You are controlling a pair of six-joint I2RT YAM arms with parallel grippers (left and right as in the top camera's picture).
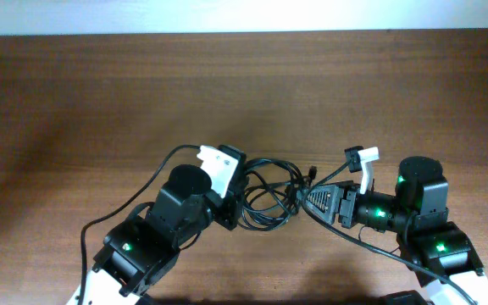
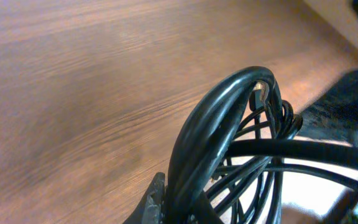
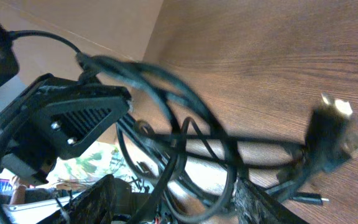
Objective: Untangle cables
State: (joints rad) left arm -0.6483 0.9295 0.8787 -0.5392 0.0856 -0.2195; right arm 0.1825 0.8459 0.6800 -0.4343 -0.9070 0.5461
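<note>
The cables [image 1: 269, 196] are seen whole only overhead, at frame centre. The left gripper [image 2: 180, 210] is closed on the cables. The right gripper [image 3: 179, 205] is spread wide around blurred loops.

Between the two grippers, the cables [image 1: 269, 193] knot so tightly from overhead that no single cord can be traced. The left gripper [image 1: 235, 203] hides its fingertips under its own body. In its wrist view the cables, close and soft-focused, run off the bottom and right edges. In the right wrist view the cables smear, a plug [image 3: 331, 134] is too blurred to identify, and the fingers [image 3: 263, 202] of the right gripper [image 1: 305, 200] are cropped at the bottom.
</note>
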